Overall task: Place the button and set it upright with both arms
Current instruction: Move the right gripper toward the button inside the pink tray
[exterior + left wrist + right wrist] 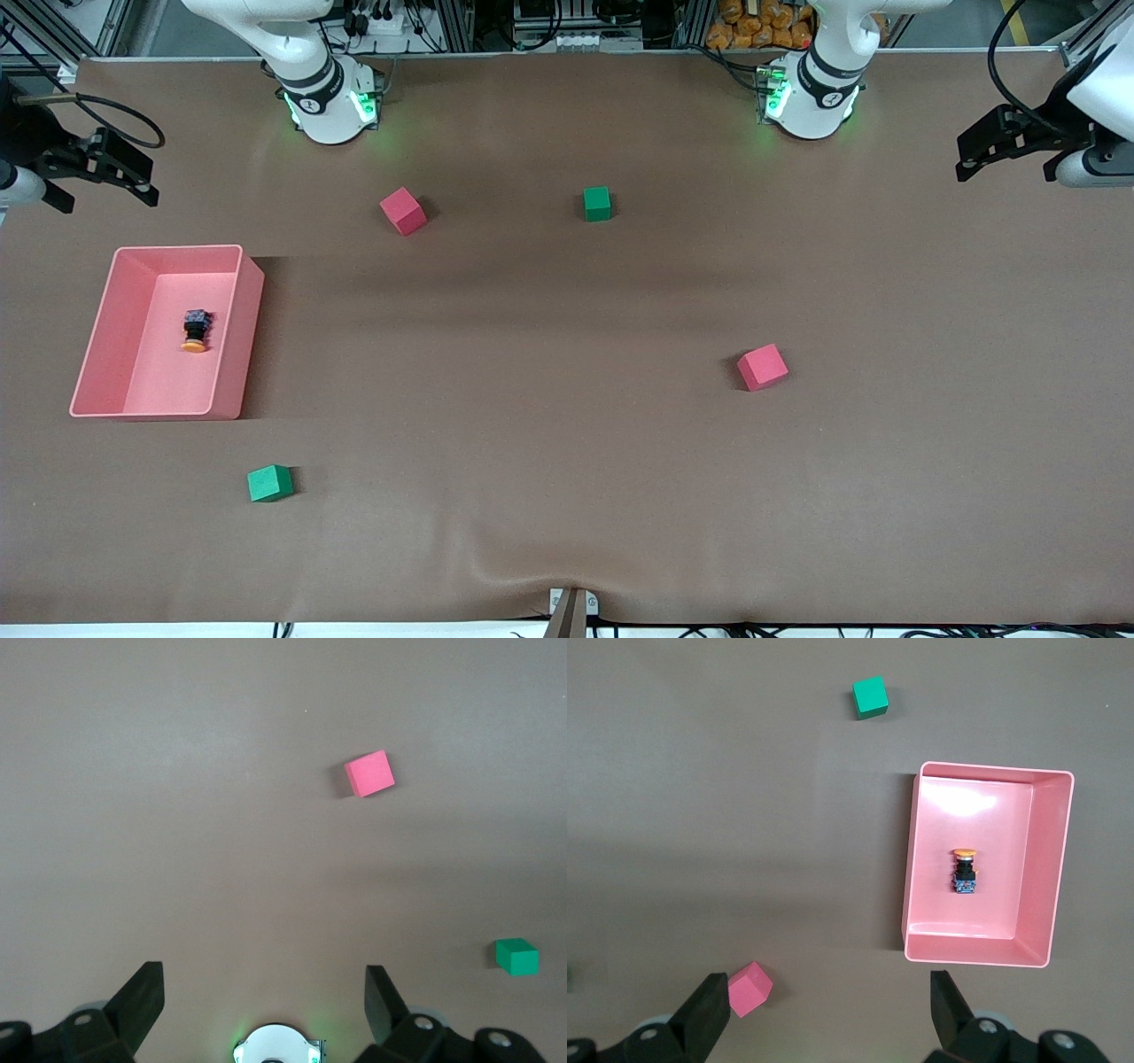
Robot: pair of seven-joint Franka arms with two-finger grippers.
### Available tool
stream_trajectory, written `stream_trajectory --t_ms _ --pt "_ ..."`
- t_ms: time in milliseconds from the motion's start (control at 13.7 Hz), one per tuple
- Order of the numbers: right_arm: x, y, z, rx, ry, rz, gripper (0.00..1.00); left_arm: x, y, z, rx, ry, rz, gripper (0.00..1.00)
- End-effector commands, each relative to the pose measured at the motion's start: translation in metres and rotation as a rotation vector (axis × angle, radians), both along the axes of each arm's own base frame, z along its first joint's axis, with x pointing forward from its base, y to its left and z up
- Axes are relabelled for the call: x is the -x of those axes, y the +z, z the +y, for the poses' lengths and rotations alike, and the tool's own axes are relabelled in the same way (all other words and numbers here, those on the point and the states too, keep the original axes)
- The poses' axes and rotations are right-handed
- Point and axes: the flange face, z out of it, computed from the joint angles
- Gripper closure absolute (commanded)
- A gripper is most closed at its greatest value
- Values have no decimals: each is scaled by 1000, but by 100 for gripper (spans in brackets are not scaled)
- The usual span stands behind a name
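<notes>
Orange-capped and black-bodied, the button (195, 331) lies on its side on the floor of the pink bin (89, 354), near the right arm's end of the tabletop (567, 425). Its long axis runs along the bin's length, cap end nearer the front camera and body end toward the robot bases; it touches none of the walls. The right hand (111, 177) hangs in the air at that same end of the tabletop, on the bases' side of the bin, fingers spread and grasping nothing; the right wrist view shows the button (965, 871) and the bin (992, 952) ahead of those fingers (709, 1014). The left hand (997, 151) is over the left arm's end, well apart from the bin, likewise released and empty (its wrist view shows only a pink cube (369, 773) and a green cube (516, 957)). Judgement: the right arm is much the nearer and is the natural one to reach into the bin, closing across the short body rather than along the axis; the button is not yet upright.
</notes>
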Motion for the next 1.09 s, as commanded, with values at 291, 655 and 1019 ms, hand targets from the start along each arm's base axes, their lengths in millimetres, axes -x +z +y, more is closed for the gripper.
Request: stream_trajectory --t_ms 291,655,1019 --pt "-3 3 0 23 15 6 0 -1 0 5 -4 -12 1 0" --pt "-18 -21 -14 31 -13 49 0 -3 -1 7 -15 9 -8 0" --pt "-62 -110 -67 62 -88 203 0 -16 -10 4 -5 30 -26 0"
